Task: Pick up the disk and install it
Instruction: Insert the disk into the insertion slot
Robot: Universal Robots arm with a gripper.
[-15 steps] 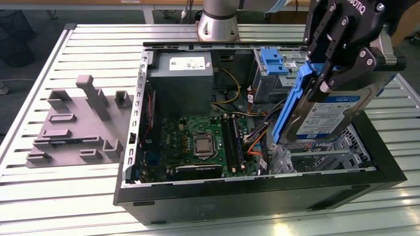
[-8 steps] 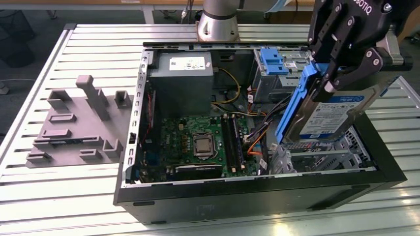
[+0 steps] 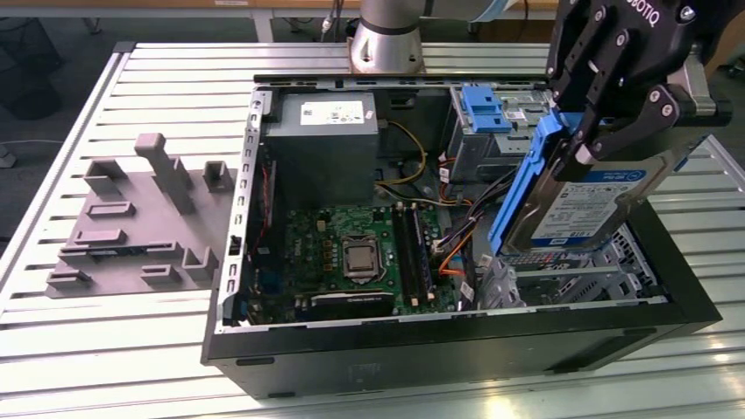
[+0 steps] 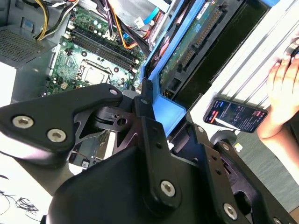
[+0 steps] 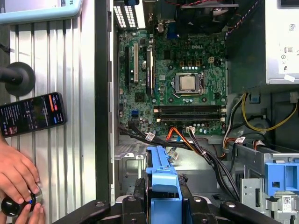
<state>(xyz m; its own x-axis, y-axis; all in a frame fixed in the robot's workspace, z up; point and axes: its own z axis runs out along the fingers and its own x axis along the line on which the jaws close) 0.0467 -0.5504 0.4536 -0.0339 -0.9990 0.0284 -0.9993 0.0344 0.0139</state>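
Note:
My gripper (image 3: 588,140) is shut on the disk (image 3: 582,205), a silver-grey drive with a blue-and-white label and blue side rails (image 3: 518,196). The disk hangs tilted, one end down, over the front right part of the open computer case (image 3: 466,336), just above the metal drive bay (image 3: 559,271). In the second wrist view the black fingers (image 4: 145,121) clamp the blue rail (image 4: 163,105), and the drive's green circuit board (image 4: 196,42) faces the camera. The first wrist view has the rail (image 5: 161,179) end-on between the fingers, above the bay (image 5: 131,165).
The case holds a motherboard (image 3: 349,253), a grey power supply box (image 3: 320,131), loose cables and a bare blue bracket (image 3: 483,109). A grey fixture (image 3: 134,218) sits on the slatted table at the exterior view's left. A phone (image 5: 32,112) and a person's hand (image 5: 16,172) lie beside the case.

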